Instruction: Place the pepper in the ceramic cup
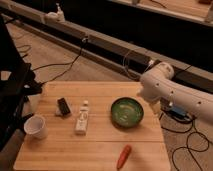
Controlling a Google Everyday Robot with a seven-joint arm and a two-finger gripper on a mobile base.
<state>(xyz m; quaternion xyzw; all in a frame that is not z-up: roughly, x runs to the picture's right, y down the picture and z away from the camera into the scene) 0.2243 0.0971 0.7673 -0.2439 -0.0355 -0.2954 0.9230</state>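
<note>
Overall light: dim and warm, with an amber cast over everything I see.
Brightest areas: the desk to the left of my tool, evenly lit with no hard glare, and my white arm.
My tool: off the desk's right edge, under that arm, lost in the shade.
Darkest areas: black masses far left of my tool and along the back.
Sharpness: soft throughout, edges smeared and fine detail gone.
</note>
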